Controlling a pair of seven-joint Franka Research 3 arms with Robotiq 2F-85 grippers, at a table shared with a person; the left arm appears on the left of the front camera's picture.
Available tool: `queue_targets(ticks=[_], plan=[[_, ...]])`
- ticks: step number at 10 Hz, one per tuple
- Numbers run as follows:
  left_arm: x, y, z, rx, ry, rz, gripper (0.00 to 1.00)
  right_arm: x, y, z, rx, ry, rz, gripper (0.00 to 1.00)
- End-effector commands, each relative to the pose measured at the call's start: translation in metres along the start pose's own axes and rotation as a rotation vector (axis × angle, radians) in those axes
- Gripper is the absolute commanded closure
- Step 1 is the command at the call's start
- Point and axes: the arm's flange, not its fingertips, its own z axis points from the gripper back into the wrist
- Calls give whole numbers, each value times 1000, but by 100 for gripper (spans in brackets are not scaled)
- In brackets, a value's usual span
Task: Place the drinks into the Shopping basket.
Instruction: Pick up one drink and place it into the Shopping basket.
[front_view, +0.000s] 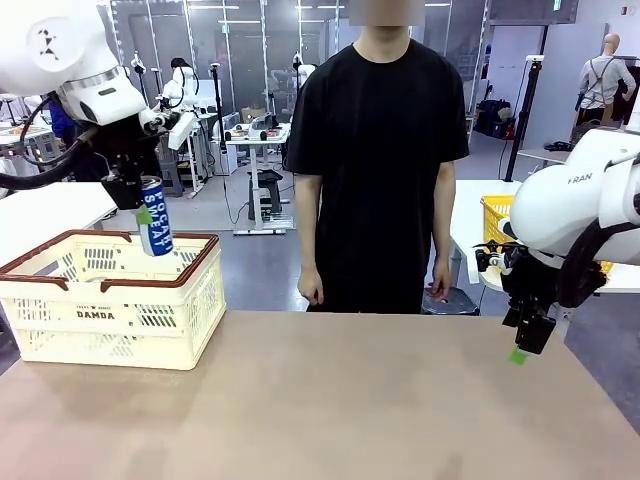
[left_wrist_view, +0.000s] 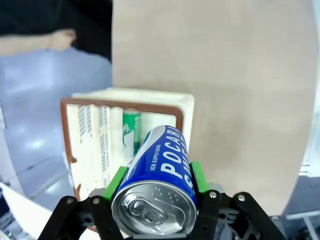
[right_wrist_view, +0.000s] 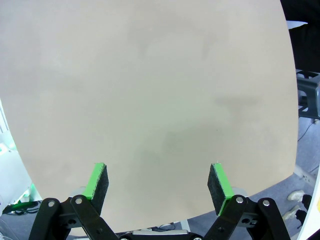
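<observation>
Front view had the left gripper up over the cream-white slotted plastic shopping basket with its dark brown rim, clamped on a slim blue metal drink can with white lettering, the can hanging tilted above the basket's opening! The left wrist view showed green pads pressed to both sides of that blue can, and a green can lying inside the basket below. Over on the right, the right gripper hovered above the bare tan counter, its jaws spread wide, holding nothing. A person in a black shirt stood across the counter.
</observation>
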Motion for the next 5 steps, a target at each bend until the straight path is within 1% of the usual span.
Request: queue_targets(ticks=[1,4,5], plan=[[-11,-3,-9,51,30,67,100,-1,1,0,1,3,-1,0],[-36,12,-24,74,-1,92,100,-1,1,0,1,3,-1,0],[-38,16,-29,69,10,91,100,-1,1,0,1,3,-1,0]])
